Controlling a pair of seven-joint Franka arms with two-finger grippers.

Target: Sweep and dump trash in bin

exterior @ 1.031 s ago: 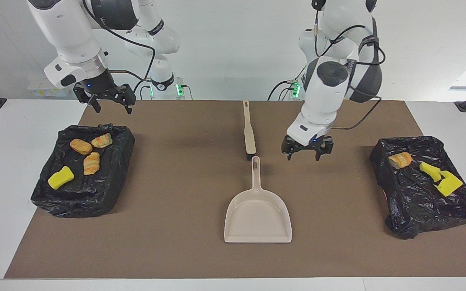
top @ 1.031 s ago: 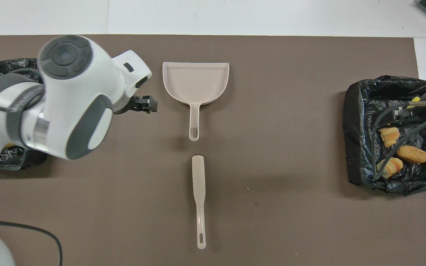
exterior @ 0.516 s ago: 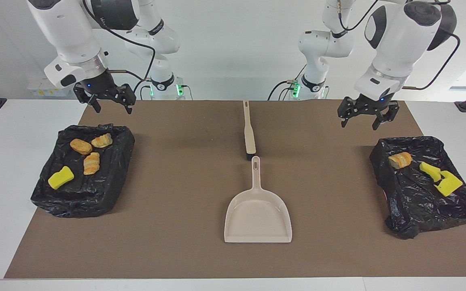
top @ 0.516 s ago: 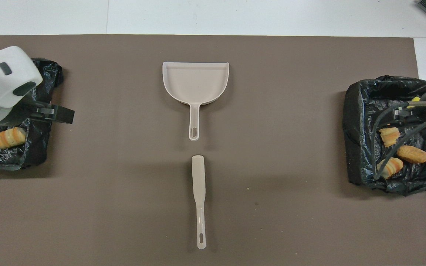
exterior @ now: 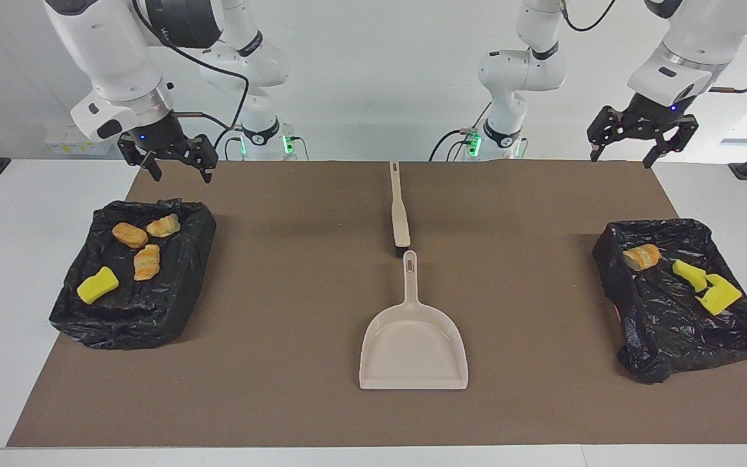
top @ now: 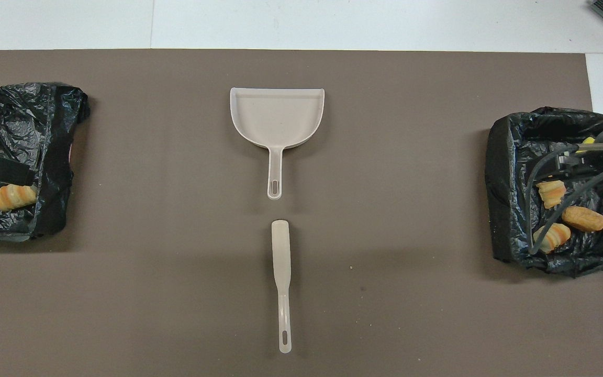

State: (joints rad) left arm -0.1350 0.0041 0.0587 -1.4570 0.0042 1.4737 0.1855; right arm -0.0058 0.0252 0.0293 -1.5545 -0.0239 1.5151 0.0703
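Both grippers up high, fingers apart, empty: right gripper (exterior: pixel 167 167) over mat edge by its bin; left gripper (exterior: pixel 641 144) by its bin.

Brush (exterior: pixel 399 211) lies lengthwise, handle toward robots; dustpan (exterior: pixel 414 337) in line w/ it, farther out, mouth pointing away.

Trash (exterior: pixel 146 261) sits in 2 black-lined bins (exterior: pixel 120 318) at table ends; in overhead view cables and left gripper's tip partly hide some pieces.

White wall (exterior: pixel 373 78), white table (exterior: pixel 17 214), brown mat (exterior: pixel 296 311)
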